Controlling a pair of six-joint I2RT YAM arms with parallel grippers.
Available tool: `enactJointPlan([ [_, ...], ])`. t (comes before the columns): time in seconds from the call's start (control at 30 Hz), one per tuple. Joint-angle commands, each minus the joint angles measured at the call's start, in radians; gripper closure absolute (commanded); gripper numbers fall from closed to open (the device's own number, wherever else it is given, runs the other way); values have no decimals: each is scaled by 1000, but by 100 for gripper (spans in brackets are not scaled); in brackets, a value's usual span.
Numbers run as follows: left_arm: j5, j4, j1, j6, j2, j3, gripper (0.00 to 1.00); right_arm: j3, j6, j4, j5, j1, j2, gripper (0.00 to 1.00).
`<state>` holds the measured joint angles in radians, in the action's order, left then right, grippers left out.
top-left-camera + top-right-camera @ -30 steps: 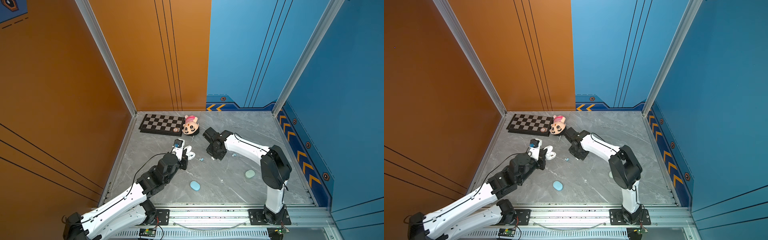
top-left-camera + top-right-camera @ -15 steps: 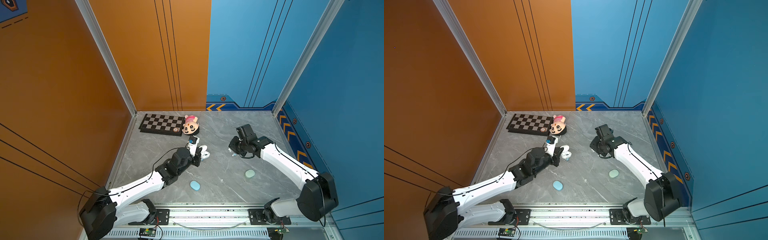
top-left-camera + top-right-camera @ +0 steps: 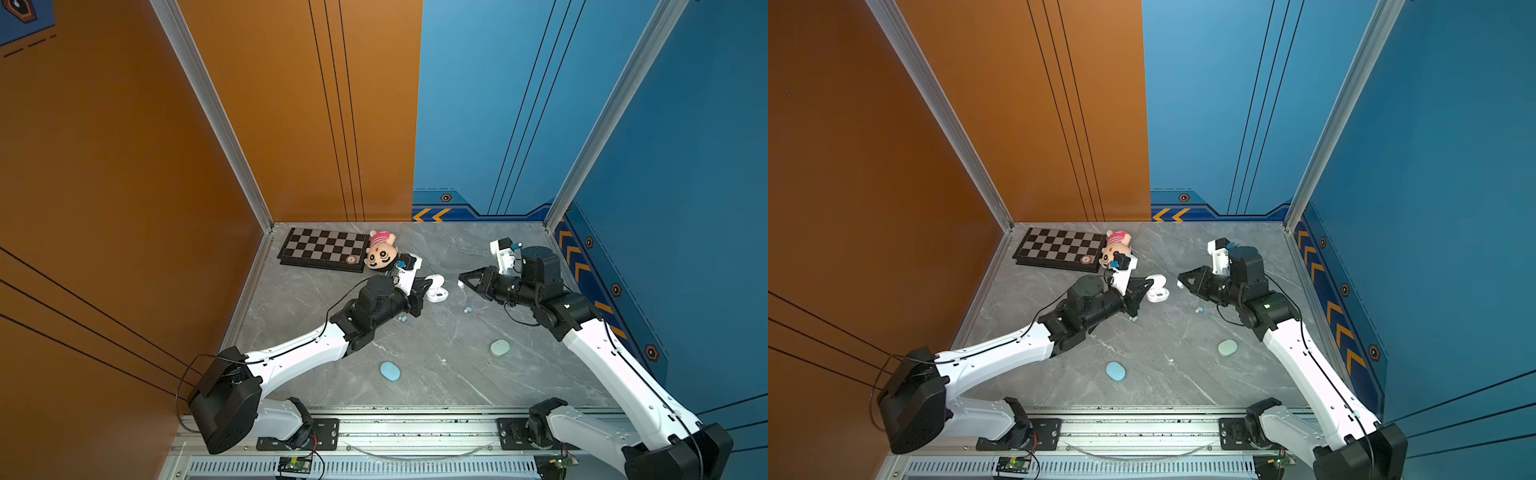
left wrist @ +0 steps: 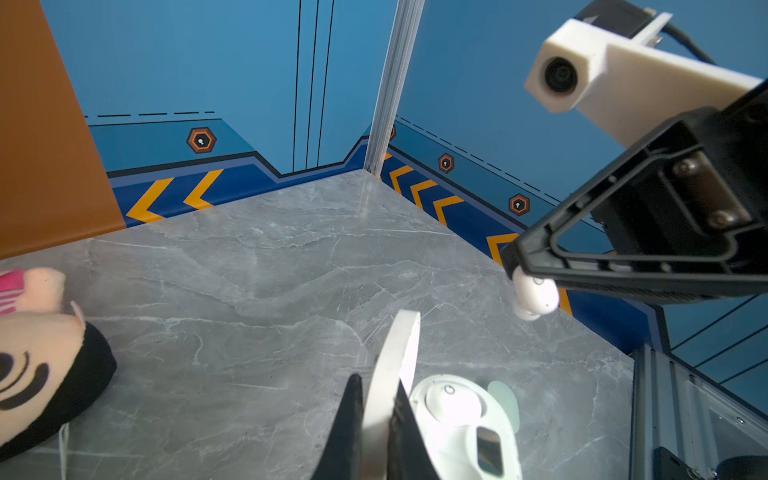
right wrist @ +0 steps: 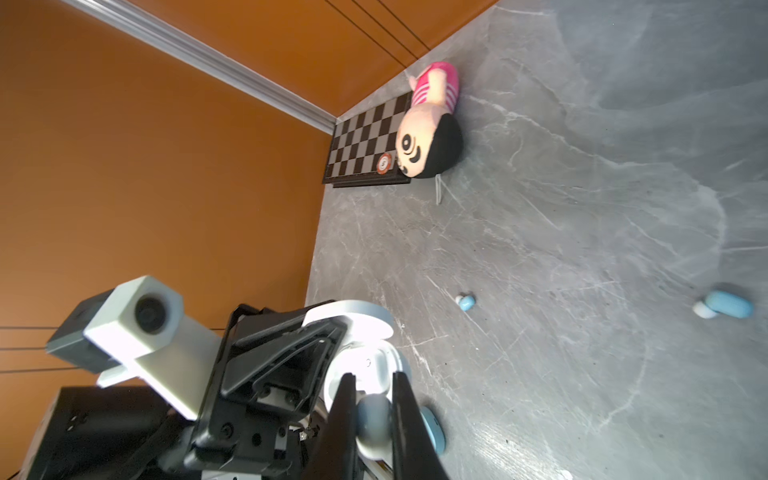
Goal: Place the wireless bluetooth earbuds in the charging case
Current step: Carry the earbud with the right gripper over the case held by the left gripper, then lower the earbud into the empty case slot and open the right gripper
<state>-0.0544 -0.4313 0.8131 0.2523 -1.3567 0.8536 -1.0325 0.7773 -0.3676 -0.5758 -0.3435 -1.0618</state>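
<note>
The white charging case [image 3: 437,291] [image 3: 1158,291] is held open well above the grey floor. My left gripper [image 4: 376,382] [image 3: 428,286] is shut on its raised lid [image 4: 397,353], and the base [image 4: 457,415] lies beside the fingers. Just right of the case my right gripper [image 5: 373,376] [image 3: 460,277] [image 3: 1180,277] is shut on a white earbud [image 4: 534,295] [image 5: 374,419], held well above the floor. Two pale blue earbuds lie loose, one [image 3: 468,309] [image 5: 725,305] under the right gripper, another [image 3: 402,318] [image 5: 465,302] by the left wrist.
A closed blue case [image 3: 390,371] [image 3: 1115,371] and a mint case [image 3: 500,348] [image 3: 1227,347] lie nearer the front rail. At the back left are a chessboard [image 3: 322,249] and a plush doll head [image 3: 380,251]. Walls close in on three sides.
My left gripper has carried the white case to the right and farther back. My right arm has swung its elbow out to the right wall, and its gripper now points left at the case.
</note>
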Motion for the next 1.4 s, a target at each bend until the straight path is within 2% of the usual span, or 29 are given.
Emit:
enactJointPlan([
  [0.0, -49, -29, 12, 8, -12, 47, 100, 17, -15, 73, -106, -18, 33, 91],
  [0.63, -54, -29, 43, 3, -42, 119, 100, 35, -11, 136, -95, -99, 16, 91],
  [1.0, -70, -29, 51, 1, -44, 131, 100, 47, -7, 140, -49, -98, 13, 92],
  [1.37, -71, -29, 56, -4, -41, 135, 100, 57, -16, 141, -51, -107, 2, 93],
])
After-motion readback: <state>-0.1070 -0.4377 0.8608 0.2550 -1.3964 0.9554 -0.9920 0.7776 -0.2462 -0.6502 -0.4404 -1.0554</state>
